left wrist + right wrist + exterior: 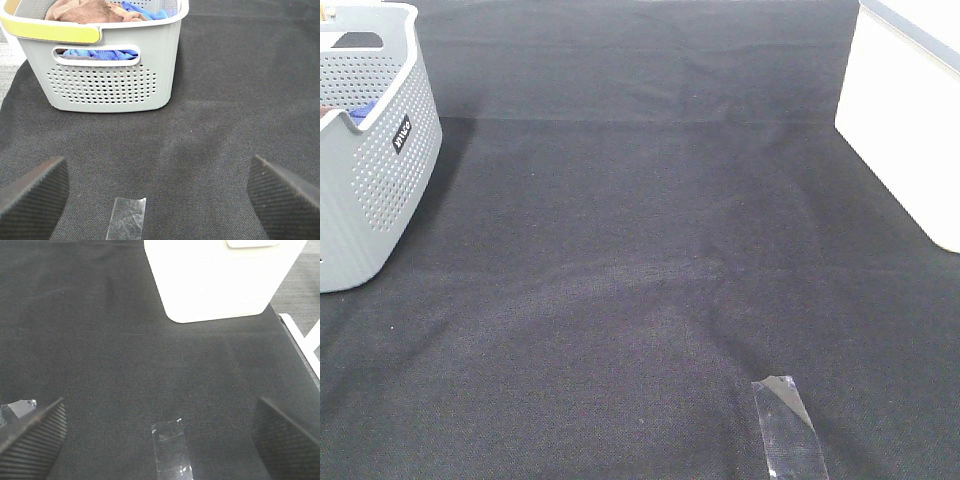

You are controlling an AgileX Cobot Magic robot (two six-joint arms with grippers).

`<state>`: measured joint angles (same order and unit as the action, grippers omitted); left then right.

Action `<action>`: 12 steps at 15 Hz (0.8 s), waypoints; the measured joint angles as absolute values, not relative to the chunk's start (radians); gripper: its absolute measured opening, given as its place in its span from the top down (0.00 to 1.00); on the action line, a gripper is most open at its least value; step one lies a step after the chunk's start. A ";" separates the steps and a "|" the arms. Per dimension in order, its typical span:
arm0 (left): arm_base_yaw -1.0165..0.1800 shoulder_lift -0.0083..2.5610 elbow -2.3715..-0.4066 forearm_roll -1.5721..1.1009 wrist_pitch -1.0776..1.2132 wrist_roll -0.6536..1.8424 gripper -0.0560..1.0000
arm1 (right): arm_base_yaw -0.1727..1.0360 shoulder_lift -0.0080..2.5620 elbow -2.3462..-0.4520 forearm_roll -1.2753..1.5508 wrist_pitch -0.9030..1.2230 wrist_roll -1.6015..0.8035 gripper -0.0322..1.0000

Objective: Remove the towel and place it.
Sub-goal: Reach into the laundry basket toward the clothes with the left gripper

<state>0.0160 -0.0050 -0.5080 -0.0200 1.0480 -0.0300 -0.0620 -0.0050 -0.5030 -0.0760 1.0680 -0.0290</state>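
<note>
One plush brown towel lies in one perforated grey basket ahead of the left hand. It and the right hand gape apart, empty.

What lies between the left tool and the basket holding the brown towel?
Just black cloth, with clear tape near the tool, shown in the left wrist view.

Grey basket left; white bin right; tape on cloth.

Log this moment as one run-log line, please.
brown plush towel: in grey perforated plastic basket, beside blue cloth, untouched | left gripper: open, empty, above black cloth surface | right gripper: open, empty
</note>
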 joint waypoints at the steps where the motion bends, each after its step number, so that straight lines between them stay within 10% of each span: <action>1: 0.016 -0.005 -0.508 -0.020 1.048 -0.029 0.09 | -0.062 -0.005 -0.503 -0.076 1.068 -0.029 0.04; 12: 0.016 -0.005 -0.508 -0.020 1.048 -0.028 0.09 | -0.062 -0.005 -0.503 -0.076 1.068 -0.029 0.04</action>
